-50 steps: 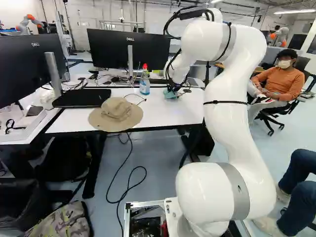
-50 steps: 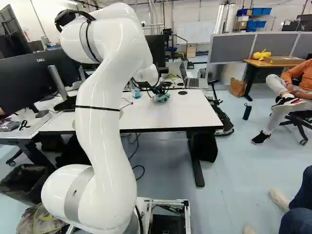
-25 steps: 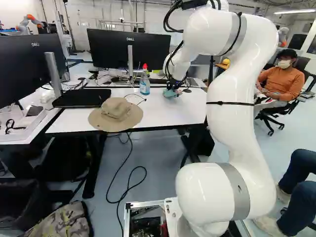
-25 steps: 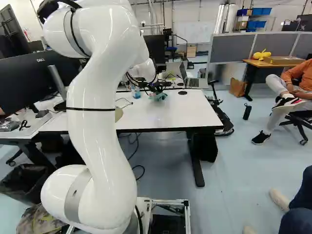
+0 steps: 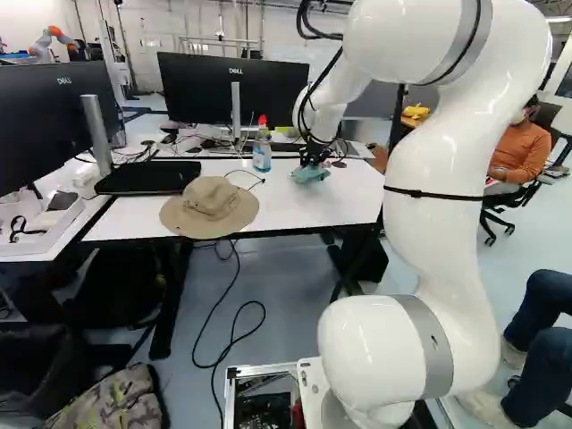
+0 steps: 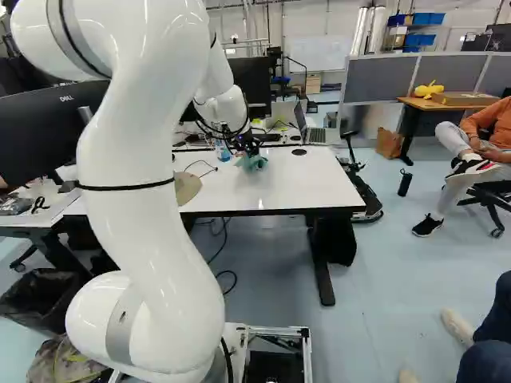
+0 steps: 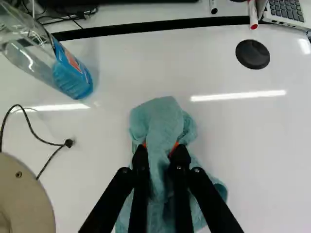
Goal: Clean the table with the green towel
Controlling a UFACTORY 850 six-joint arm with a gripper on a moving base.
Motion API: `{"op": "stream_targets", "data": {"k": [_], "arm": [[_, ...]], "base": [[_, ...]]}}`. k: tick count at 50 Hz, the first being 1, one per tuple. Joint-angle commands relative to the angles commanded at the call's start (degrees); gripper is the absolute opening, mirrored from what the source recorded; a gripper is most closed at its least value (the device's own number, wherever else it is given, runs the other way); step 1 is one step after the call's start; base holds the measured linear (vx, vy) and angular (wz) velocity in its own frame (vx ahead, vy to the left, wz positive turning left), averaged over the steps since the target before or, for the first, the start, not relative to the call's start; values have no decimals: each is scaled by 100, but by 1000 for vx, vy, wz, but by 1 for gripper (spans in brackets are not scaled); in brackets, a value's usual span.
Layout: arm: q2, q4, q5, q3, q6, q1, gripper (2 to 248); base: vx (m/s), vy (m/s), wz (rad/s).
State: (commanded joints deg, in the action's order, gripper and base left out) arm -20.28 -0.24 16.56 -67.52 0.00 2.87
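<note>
Over the white table [image 5: 357, 201], my gripper [image 5: 313, 161] stands at the tabletop in the left base view, with the green towel [image 5: 309, 174] bunched at its fingertips. From the wrist, the gripper [image 7: 160, 149] is shut on a fold of the towel [image 7: 163, 119], its orange pads pressing from both sides. The crumpled cloth spreads on the white surface ahead of and under the fingers. Part of it is hidden behind them.
A spray bottle [image 7: 73, 77] and a tan hat [image 5: 210, 206] share the table with a loose cable [image 7: 36, 138]. Beyond lie a round black disc [image 7: 252, 54], a laptop [image 6: 315, 134] and a monitor [image 5: 234, 89]. Another robot [image 5: 52, 40] stands far back.
My arm has swung and bent, bringing the gripper slightly nearer the table's front edge with the towel held in it. The base has not moved.
</note>
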Motion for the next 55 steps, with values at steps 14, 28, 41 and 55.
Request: {"op": "stream_targets", "data": {"k": [14, 28, 41, 55], "arm": [[463, 0, 347, 345, 0, -88, 52], [624, 0, 398, 425, 0, -111, 52], [624, 0, 398, 425, 0, -111, 52], [624, 0, 398, 425, 0, -111, 52]], "base": [[0, 0, 0], [0, 0, 0], [0, 0, 0], [0, 0, 0]]}}
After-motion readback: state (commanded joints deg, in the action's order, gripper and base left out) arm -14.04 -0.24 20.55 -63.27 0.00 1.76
